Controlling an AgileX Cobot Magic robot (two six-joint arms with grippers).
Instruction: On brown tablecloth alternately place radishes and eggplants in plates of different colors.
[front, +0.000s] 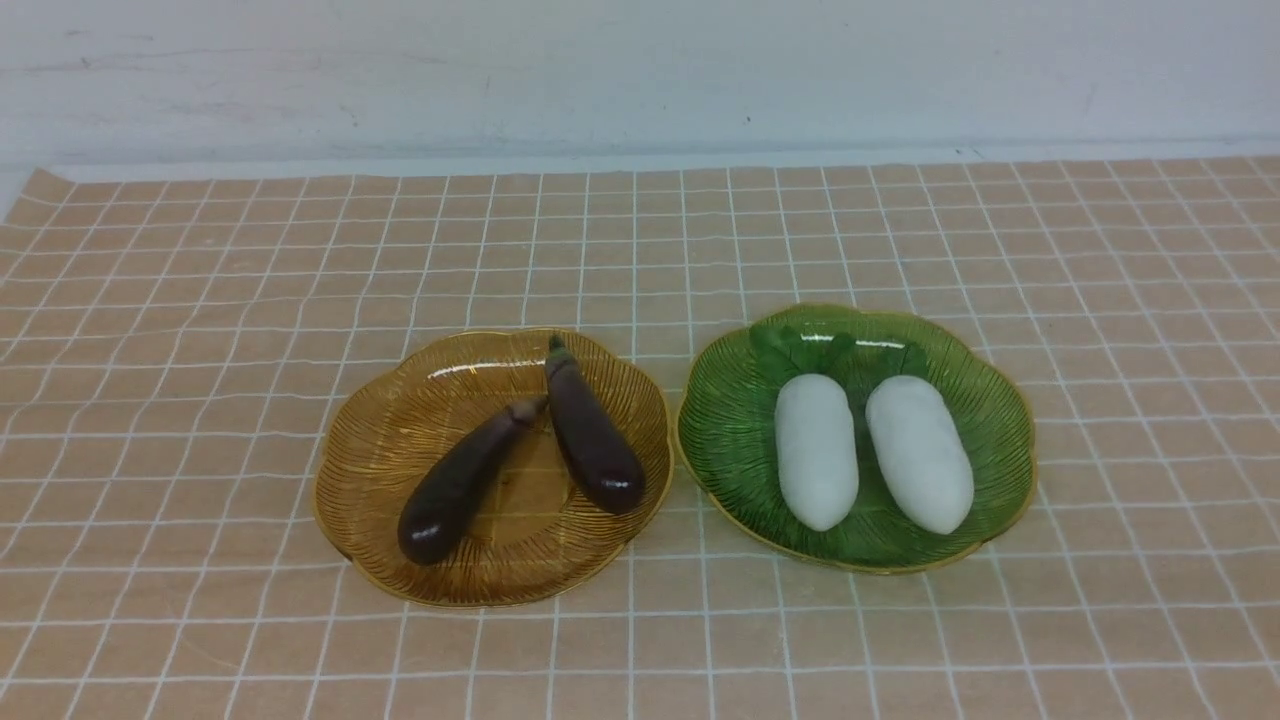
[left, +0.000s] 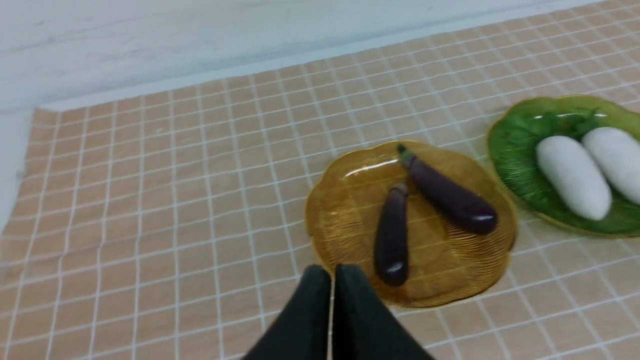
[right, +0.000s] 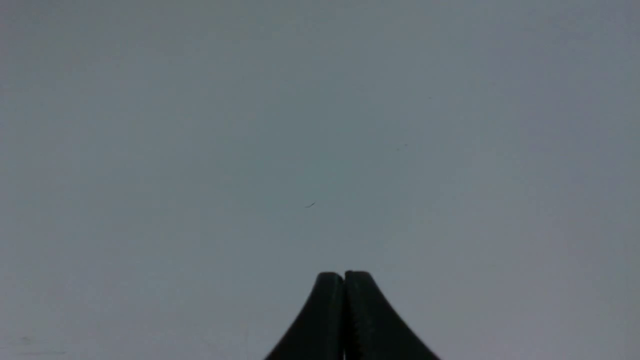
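While both eggplants (front: 592, 440) lie in a V in the amber plate (front: 400, 440) and both radishes (front: 817, 450) sit side by side in the green plate (front: 730, 420) just beside it on the brown tablecloth (front: 200, 300), the left claw (left: 332, 272) and right claw (right: 344, 277) are each pressed closed, holding nothing.

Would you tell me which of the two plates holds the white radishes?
The green plate, on the right; the amber plate holds the two eggplants instead.
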